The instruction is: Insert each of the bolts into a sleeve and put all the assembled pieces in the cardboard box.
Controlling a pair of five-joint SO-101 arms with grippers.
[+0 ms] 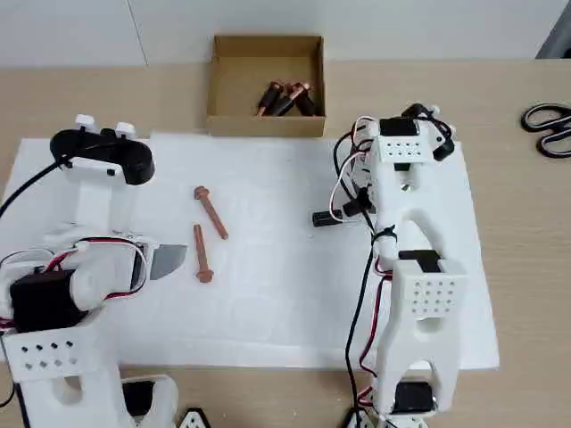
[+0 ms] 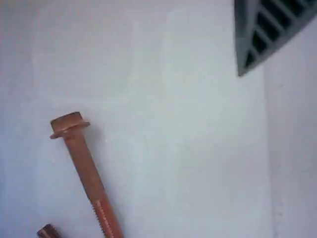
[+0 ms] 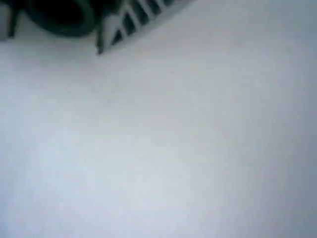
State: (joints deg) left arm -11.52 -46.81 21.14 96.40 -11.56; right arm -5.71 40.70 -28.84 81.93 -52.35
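On the wooden table a white sheet is lying under both arms. The cardboard box is sitting at the top centre of the high view, just beyond the sheet's far edge. Inside it, toward its right side, assembled pieces are lying bunched together, black sleeves with copper bolt heads sticking out.

Two copper bolts are lying loose on the sheet, left of centre. The upper bolt is lying on a slant with its head toward the top of the frame. The lower bolt is lying nearly straight up and down the frame with its head at the bottom. Their near ends are close together but not touching.

The left pincer is hanging low over the sheet at the left of the high view, just beside the lower bolt. Whether it is spread or pressed together cannot be told.

The right pincer is hanging over the sheet right of centre. A black sleeve is sticking out from it toward the left. Whether the pincer is pinching that sleeve cannot be told.

A pair of scissors is lying on the bare table at the right edge.
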